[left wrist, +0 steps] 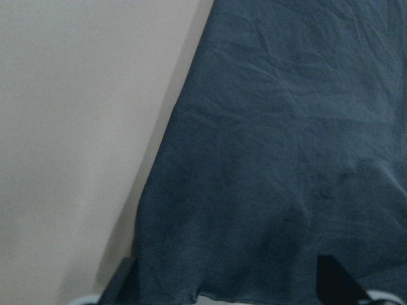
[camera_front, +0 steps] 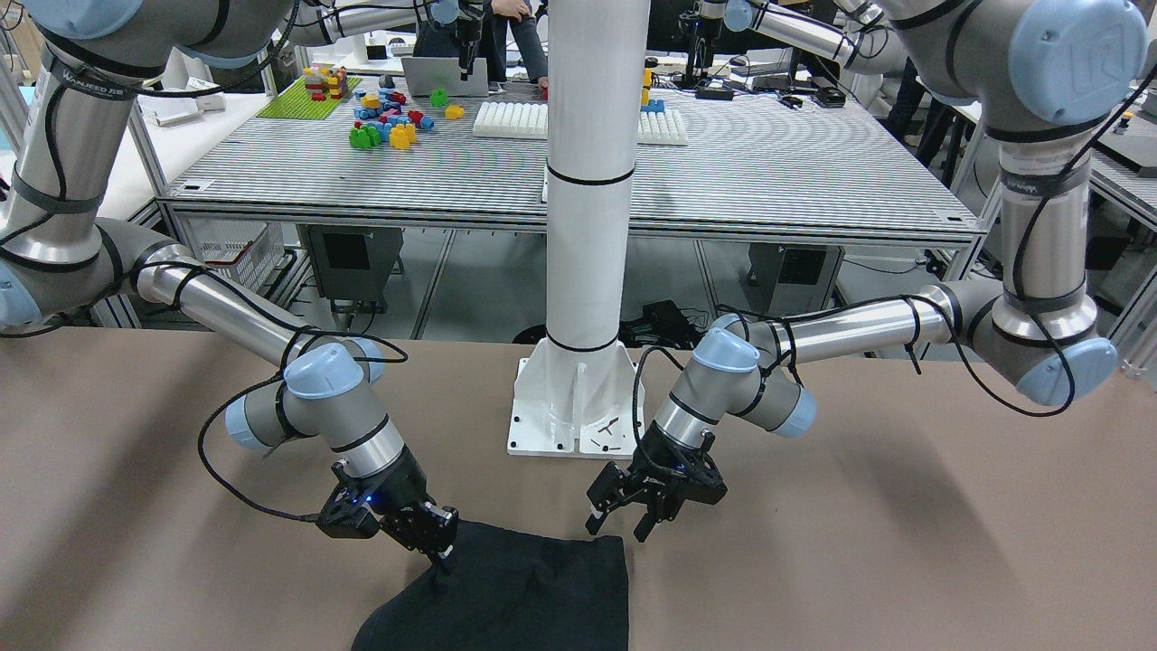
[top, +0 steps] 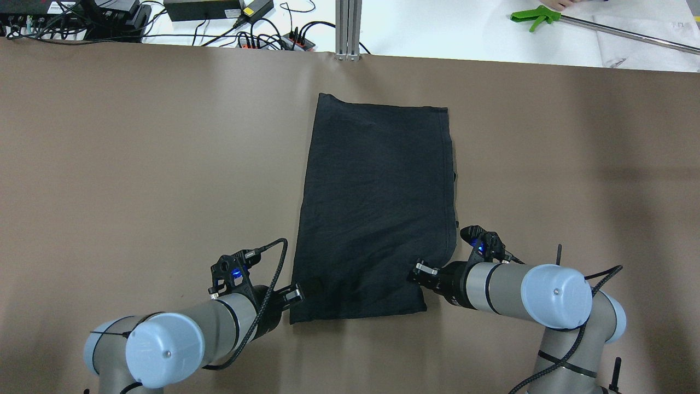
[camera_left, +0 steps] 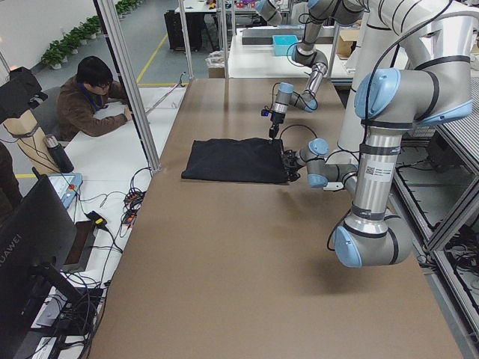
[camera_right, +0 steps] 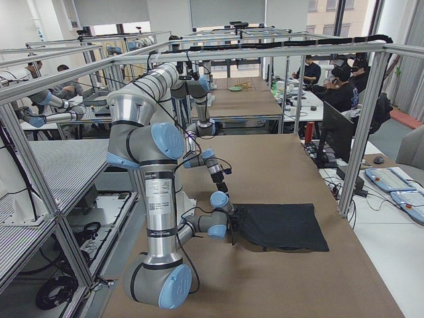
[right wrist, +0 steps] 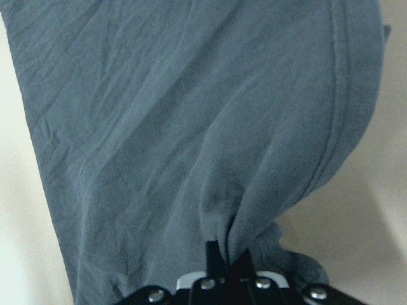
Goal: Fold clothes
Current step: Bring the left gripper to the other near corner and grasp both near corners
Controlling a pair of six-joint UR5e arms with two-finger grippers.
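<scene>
Black garment (top: pixel 377 208) lay flat on the table (top: pixel 136 164), between the two arms. Right hand (right wrist: pixel 226 257) was clenched on a bunched fold at its robot-side right corner. Left hand (camera_front: pixel 620 528) was released, fingers spread, at the robot-side left corner.

Brown table (top: pixel 109 164); green-handled tool (top: pixel 533 16); coloured blocks (camera_front: pixel 384 117); seated operator (camera_left: pixel 90 101).

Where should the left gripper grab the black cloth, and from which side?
Probably its near left corner, approached from the robot's side, low over the table. The cloth lies flat with that hem facing the open left gripper, and the right gripper pinches the matching near right corner.
</scene>
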